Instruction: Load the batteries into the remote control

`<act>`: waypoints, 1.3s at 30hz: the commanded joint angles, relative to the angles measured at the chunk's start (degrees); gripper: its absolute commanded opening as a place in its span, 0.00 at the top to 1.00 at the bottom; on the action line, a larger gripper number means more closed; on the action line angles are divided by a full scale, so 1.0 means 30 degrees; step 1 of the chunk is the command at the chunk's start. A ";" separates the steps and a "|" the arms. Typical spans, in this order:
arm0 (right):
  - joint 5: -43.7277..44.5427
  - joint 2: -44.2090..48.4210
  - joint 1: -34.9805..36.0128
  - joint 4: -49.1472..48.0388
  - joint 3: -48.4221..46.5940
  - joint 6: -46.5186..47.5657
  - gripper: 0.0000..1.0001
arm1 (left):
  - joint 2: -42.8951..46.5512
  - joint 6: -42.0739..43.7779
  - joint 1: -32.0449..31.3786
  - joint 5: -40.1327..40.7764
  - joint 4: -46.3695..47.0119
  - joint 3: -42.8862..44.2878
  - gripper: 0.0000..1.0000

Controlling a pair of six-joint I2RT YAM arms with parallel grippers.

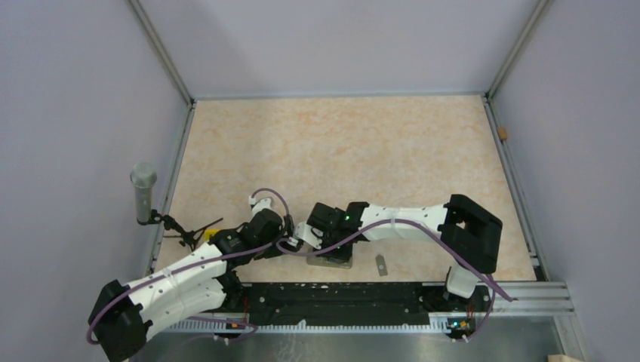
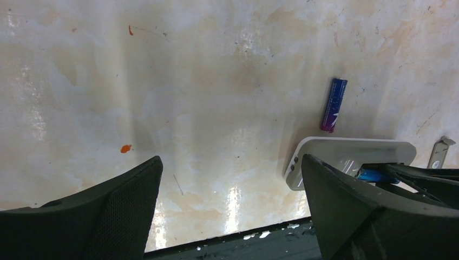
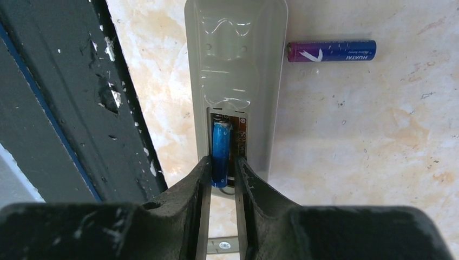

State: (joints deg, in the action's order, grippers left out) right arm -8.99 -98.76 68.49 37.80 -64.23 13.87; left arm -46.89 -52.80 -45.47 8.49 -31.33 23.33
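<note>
Blue battery (image 3: 221,151) lies in the remote control (image 3: 238,54) bay; my right gripper (image 3: 222,173) straddles it, grip unclear; left gripper (image 2: 231,162) gapes. Next: fetch second battery (image 3: 331,51), two o'clock.

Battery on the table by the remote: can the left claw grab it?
Probably yes. The battery lies bare just past the remote, with nothing on it, and the left claw is wide open. The remote is close, though.
</note>
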 commanded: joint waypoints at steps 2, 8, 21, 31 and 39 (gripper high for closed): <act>0.0099 -0.0344 0.0596 -0.2466 -0.1332 0.0269 0.78 | -0.0139 -0.0100 -0.0252 -0.1364 0.3075 0.0455 0.02; 0.0545 -0.0089 0.0591 -0.2457 -0.1400 0.0358 0.78 | -0.0349 -0.0075 -0.0253 -0.1424 0.3208 0.0526 0.02; 0.1032 0.1462 0.0593 -0.2432 -0.0737 -0.0122 0.77 | -0.0830 0.0075 -0.0252 -0.1632 0.3421 0.0777 0.02; 0.2023 0.4406 0.0588 -0.3402 0.1616 -0.1616 0.77 | -0.1507 0.0214 -0.0263 -0.2088 0.3931 0.0892 0.02; 0.3693 0.6283 0.0464 -0.5532 0.4671 -0.3481 0.77 | -0.1341 0.0053 -0.0252 -0.1914 0.3896 0.0757 0.02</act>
State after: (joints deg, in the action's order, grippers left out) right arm -1.28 -83.05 69.63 26.06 -53.41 7.42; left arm -51.66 -52.77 -46.04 2.57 -21.78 24.27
